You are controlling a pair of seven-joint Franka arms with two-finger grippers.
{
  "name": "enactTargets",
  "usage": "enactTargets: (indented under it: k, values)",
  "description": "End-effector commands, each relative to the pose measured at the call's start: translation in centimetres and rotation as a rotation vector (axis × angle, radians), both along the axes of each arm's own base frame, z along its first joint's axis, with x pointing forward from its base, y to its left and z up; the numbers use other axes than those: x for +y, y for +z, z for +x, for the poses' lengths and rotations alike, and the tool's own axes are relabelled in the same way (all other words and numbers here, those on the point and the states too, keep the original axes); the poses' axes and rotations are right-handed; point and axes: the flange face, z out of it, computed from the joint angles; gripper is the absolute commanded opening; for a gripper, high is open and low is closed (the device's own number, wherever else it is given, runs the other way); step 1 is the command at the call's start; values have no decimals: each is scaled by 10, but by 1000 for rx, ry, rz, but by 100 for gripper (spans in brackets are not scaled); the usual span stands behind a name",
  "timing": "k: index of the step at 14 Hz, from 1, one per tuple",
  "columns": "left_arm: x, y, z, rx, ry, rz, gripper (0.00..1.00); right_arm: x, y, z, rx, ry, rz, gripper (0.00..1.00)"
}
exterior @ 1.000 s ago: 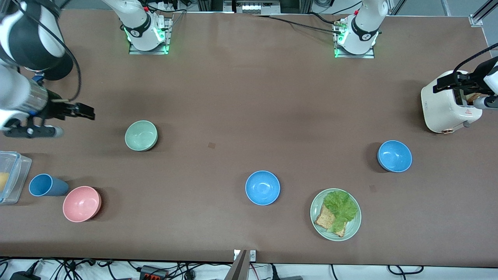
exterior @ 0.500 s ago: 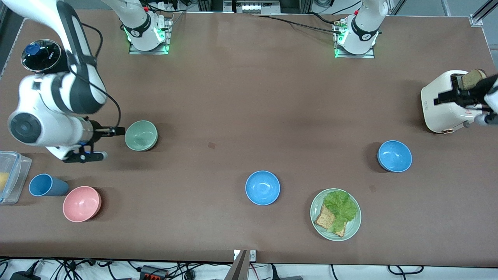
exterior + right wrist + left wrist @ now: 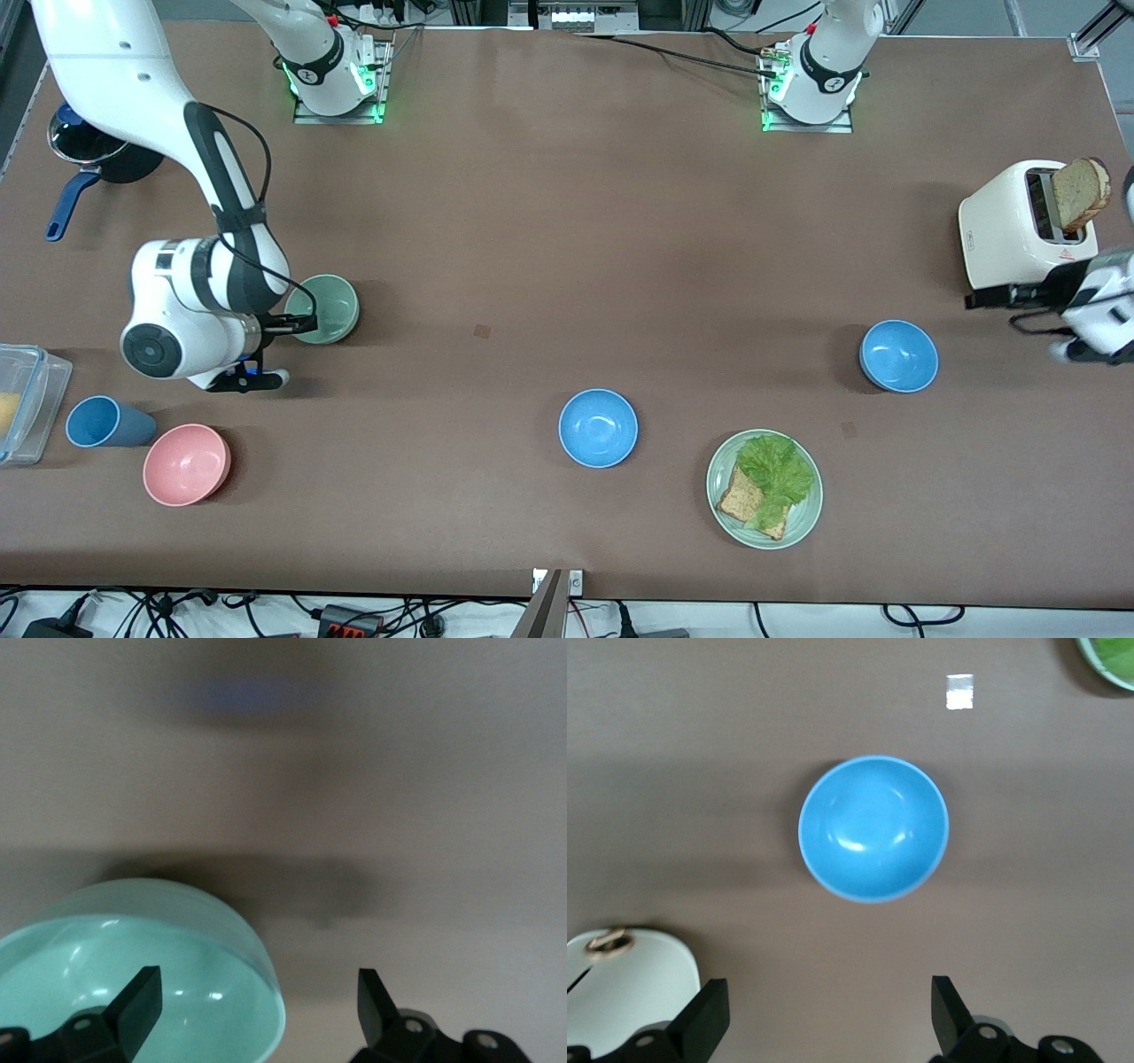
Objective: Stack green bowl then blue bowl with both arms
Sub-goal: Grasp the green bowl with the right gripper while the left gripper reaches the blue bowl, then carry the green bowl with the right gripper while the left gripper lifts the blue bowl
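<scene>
Mint-green and smooth, the small round green bowl (image 3: 323, 307) sits upright on the brown counter (image 3: 549, 239) toward the right arm's end, partly covered in my front view by the right end effector (image 3: 299, 322). From the right wrist camera I see that end effector's fingers spread wide, one over the bowl's (image 3: 142, 979) inside and the other outside the rim, not touching it as far as I can make out.

My left end effector (image 3: 997, 299) shows only partly at the front view's edge, beside the white toaster (image 3: 1019, 230) holding a brown bread slice (image 3: 1081, 193). Its wrist view shows both fingers released and wide apart, with the glossy sky-blue bowl (image 3: 873, 828) between them on the counter. A second, matching blue bowl (image 3: 598, 427) rests nearer the front camera, mid-counter.
</scene>
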Motion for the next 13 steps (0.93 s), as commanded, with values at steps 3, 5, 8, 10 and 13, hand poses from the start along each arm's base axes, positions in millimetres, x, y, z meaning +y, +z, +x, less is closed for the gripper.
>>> enactTargets:
  k: [3,5,8,10,13]
  values:
    - [8,-67,23,-40,5,-14,100,-9,-6,-7,34,-19,38,36]
    - [12,-92,30,-66,-7,12,100,-6,-5,-10,59,-11,40,10]
    - [21,-116,31,-78,0,24,100,-1,-2,-8,55,5,54,0]
    - [17,-127,26,-60,-5,20,98,14,5,-4,42,-25,111,0]
    - [13,-146,16,-82,-9,26,95,89,37,7,27,56,161,0]
